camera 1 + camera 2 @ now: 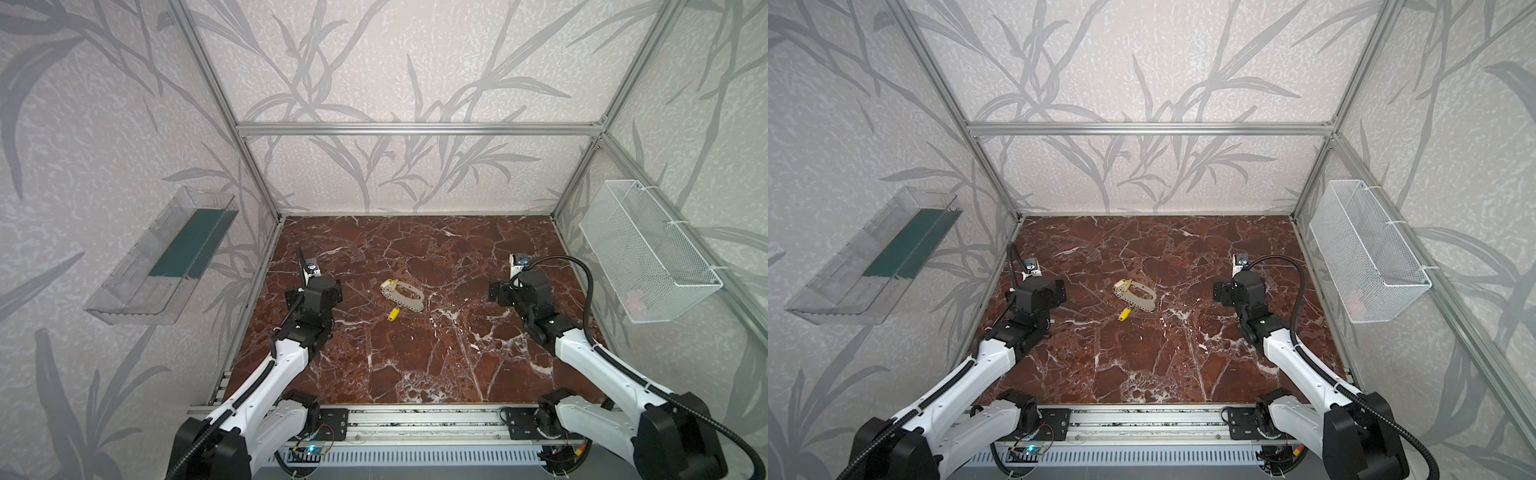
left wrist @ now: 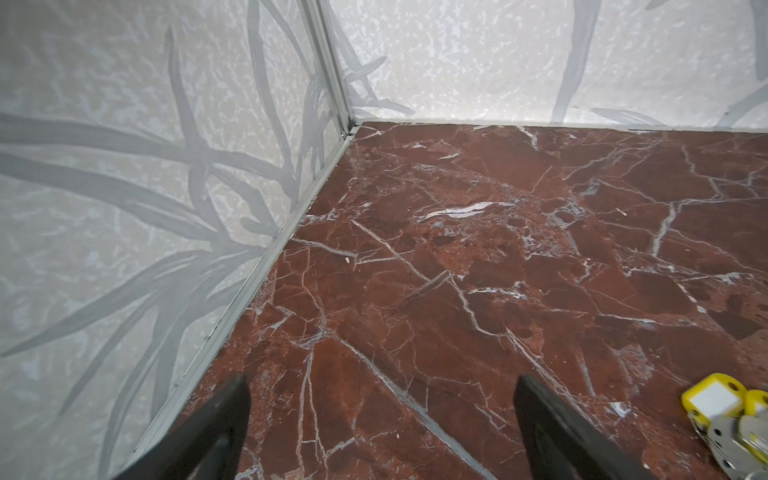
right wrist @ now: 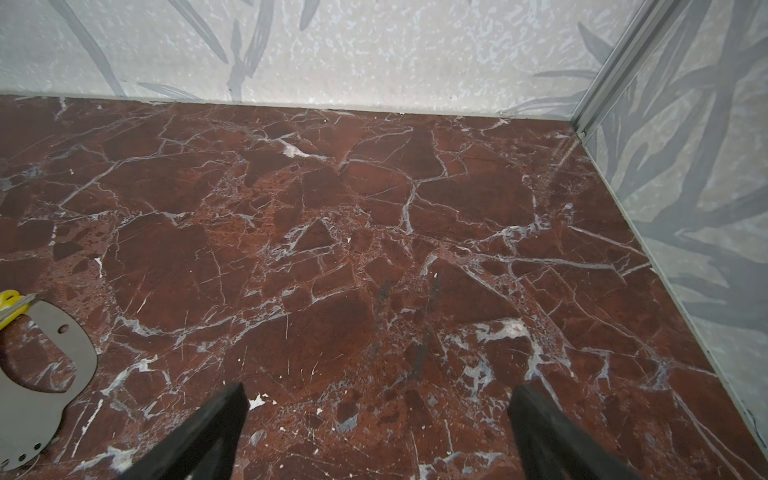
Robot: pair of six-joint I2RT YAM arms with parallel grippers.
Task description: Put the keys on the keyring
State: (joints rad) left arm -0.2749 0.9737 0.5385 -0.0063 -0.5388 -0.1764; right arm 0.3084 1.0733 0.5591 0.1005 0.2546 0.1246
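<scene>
- Lying flat at the centre of the table, keyring has one yellow key at its far end and a second key touching its near edge.
- Both keys look attached, but the loops are too small to confirm.
- Left gripper and right gripper are spread and empty, well apart from the keyring.
</scene>
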